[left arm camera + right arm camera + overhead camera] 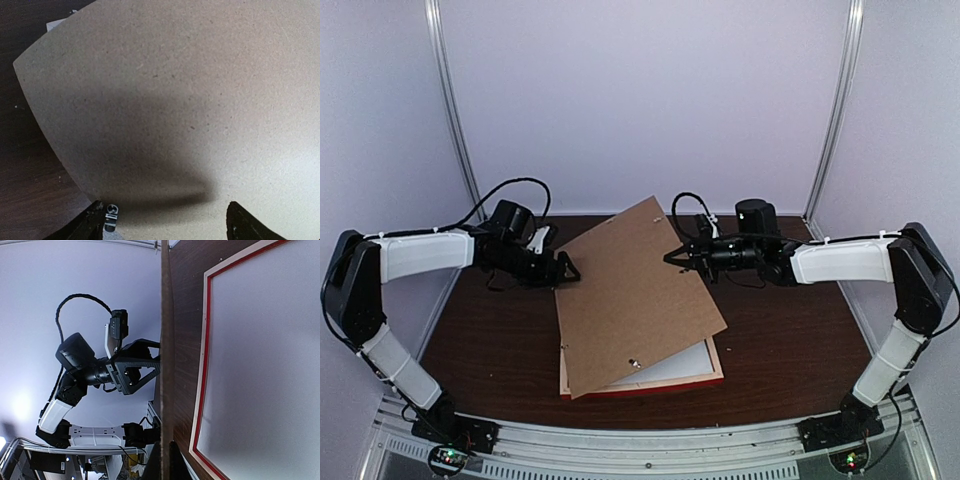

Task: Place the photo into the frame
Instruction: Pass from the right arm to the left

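Backing board [630,300] up off the frame [645,390] — photo already in it, white back up, so I judge closing is left.
My right tool [672,258] clamps the board's edge; left tool [570,270] gapes beside it.

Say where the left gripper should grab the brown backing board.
Its thin left edge, approached from the left: the backing board is lifted and tilted over the frame, the right gripper pinches its opposite edge, and the open left gripper sits at that side.
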Robot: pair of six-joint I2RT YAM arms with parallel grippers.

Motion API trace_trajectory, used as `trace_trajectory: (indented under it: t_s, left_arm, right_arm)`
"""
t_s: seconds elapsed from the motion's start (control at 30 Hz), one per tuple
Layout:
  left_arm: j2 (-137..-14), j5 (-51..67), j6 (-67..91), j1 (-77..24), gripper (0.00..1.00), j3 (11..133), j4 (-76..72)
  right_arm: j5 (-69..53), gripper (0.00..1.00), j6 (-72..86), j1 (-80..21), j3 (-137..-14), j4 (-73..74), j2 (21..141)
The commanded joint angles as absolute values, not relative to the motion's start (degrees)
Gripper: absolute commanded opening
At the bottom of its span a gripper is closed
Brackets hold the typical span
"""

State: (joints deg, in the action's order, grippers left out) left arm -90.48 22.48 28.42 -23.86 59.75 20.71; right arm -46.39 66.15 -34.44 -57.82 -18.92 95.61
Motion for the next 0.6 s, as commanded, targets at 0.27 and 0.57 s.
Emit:
trace_trajectory:
  t_s: [0.27,0.57]
  left_arm:
    - [-90.77,24.46,31.33,-25.22,0.83,57.23,17.09]
    - [-89.77,26.32,31.86,-25.71,0.82,57.33,16.56]
  right_arm:
    - [-45.70,0.00,66.14,-34.33,-59.68,-24.05,95.17]
    - [-45.49,0.00,66.02,-33.55,-58.86,-24.62,95.19]
